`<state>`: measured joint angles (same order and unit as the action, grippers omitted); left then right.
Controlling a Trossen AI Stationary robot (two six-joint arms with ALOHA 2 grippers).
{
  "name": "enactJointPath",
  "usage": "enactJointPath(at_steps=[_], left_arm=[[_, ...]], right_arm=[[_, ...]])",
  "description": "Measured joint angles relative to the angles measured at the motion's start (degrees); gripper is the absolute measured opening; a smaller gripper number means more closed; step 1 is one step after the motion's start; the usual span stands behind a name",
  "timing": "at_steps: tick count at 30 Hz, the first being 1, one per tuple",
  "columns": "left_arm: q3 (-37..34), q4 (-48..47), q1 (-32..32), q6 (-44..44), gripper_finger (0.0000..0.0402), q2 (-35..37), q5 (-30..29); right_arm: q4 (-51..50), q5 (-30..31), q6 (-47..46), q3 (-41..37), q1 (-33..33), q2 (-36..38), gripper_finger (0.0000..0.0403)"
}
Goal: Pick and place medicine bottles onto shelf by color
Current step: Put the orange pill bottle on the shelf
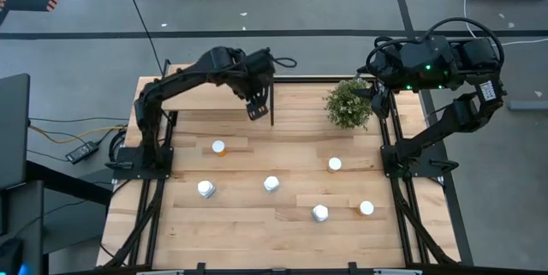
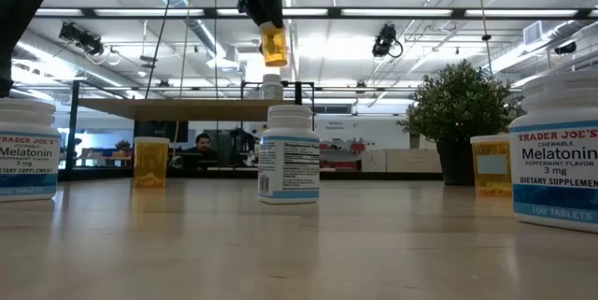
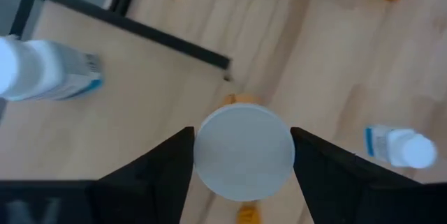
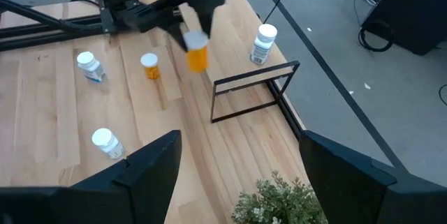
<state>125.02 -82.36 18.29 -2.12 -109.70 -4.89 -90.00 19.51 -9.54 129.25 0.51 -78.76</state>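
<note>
Left gripper hangs in the air by the black divider at the shelf, fingers pinching an orange bottle by its white cap. Low view: that bottle sits well above the tabletop, clear of everything below.

One white bottle stands upright on the shelf, on the same side of the divider as the held one.

Six more bottles on the table, all upright, well apart from each other:
- orange, near the shelf
- white, left side
- white, centre
- white, front centre
- orange, front right
- one below the plant, body colour not clear

Plant stands at the back right of the table.

Right gripper waits raised above the plant, fingers spread wide, nothing between them.
</note>
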Motion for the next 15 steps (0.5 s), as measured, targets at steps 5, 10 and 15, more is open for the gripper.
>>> enactJointPath(at_steps=[5,10,15], left_arm=[[-0.8,-0.8,3.6,3.4,0.0233,0.0,0.0],[-0.9,-0.8,6.5,6.0,0.0239,0.0,0.0],[-0.9,-1.7,8.9,7.0,0.023,-1.1,2.0]], right_arm=[[0.0,0.0,0.0,0.0,0.0,0.0,0.0298],[0.0,0.0,0.0,0.0,0.0,0.0,0.0298],[0.0,1.2,-0.1,0.0,0.0,0.0,0.0298]])
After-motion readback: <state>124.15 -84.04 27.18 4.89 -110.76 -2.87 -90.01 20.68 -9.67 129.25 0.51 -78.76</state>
